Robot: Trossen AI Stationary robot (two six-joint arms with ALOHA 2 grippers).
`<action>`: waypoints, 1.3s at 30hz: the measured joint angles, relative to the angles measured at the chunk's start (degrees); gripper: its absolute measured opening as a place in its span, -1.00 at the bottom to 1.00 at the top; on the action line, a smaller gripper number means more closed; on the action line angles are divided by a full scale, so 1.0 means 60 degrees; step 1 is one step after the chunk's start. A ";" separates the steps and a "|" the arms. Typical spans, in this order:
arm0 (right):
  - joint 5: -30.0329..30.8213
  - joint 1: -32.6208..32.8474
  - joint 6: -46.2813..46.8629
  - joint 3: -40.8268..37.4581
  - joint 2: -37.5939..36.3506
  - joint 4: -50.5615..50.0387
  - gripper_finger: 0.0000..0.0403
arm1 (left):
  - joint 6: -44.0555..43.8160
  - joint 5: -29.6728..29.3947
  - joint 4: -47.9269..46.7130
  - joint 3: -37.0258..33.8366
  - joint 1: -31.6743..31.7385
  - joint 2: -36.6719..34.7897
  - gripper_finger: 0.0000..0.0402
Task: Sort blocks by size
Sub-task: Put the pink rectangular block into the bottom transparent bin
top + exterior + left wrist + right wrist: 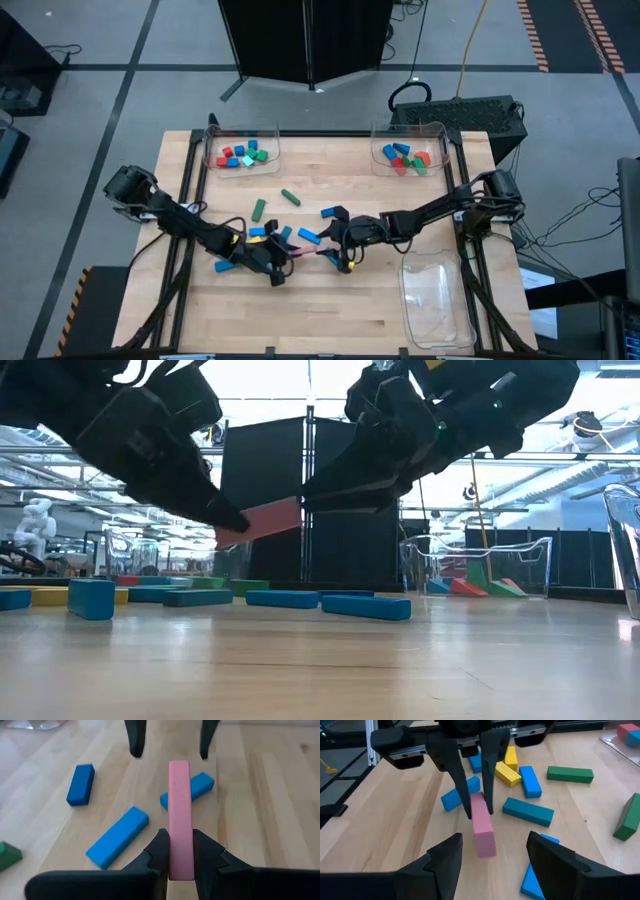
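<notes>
Lengthwise, pink bar toward right end effector

- Pale wooden worktop, smooth, grain showing.
- Long pink bar block, matt and smooth.
- Clear glossy plastic tray.
- Black matt left gripper.

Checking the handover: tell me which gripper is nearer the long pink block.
Left. The left gripper is shut on one end of the long pink block, holding it above the table. The right gripper faces the block's free end, fingers open, not touching.
</notes>
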 joint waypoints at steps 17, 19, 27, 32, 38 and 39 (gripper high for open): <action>-0.0517 0.0000 0.0145 0.0000 0.0000 0.0260 -0.47 | 0.0504 0.0333 0.0972 0.0007 0.0235 -0.0004 -0.74; -0.0517 0.0004 0.0133 0.0000 0.0000 0.0276 -0.63 | 0.0502 0.0344 0.1059 0.0007 0.0244 -0.0005 -0.74; -0.0533 0.0002 -0.0127 0.0004 -0.0178 0.0021 -0.82 | 0.0374 0.0371 0.1096 0.0009 0.0234 -0.0009 -0.71; -0.0391 0.0039 0.0005 0.0006 -0.0939 -0.1390 -0.82 | 0.0050 0.0248 0.0921 0.0016 0.0207 -0.0028 -0.51; 0.0627 0.0321 0.0517 0.0004 -0.2215 -0.3979 -0.82 | 0.0003 0.0264 0.0475 0.0012 0.0208 -0.0018 -0.28; 0.0747 0.0382 0.0662 0.0004 -0.2447 -0.4481 -0.82 | -0.0011 0.0265 0.0341 0.0011 0.0208 -0.0018 -0.26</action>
